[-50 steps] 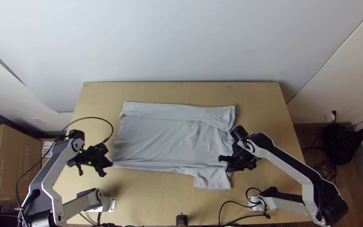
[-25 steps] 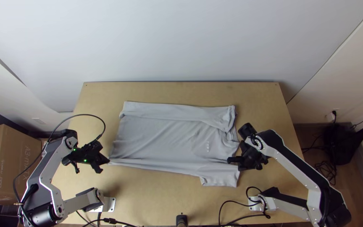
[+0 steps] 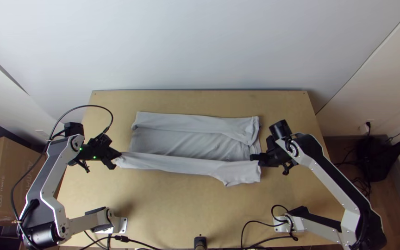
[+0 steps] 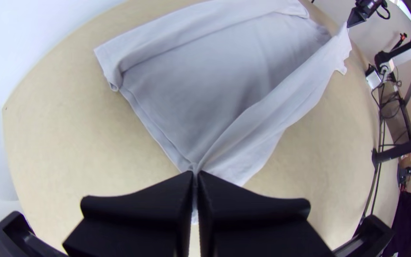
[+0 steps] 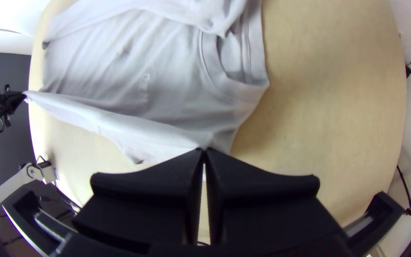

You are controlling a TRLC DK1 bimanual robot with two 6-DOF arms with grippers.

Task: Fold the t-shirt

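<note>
T-shirt's near edge raised, drawn inward

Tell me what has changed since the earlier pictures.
The left tool and right tool, both shut on the shirt's near side, have moved toward the table's far edge; the right one also went a little to the right. The near side came with them, sleeve included, and now covers more of the shirt's middle. The folded far side stayed put.

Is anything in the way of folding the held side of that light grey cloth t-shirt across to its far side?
Nothing visible is. Between the side pinched by the black left gripper and black right gripper and the folded far strip lies the middle of the t-shirt.
</note>
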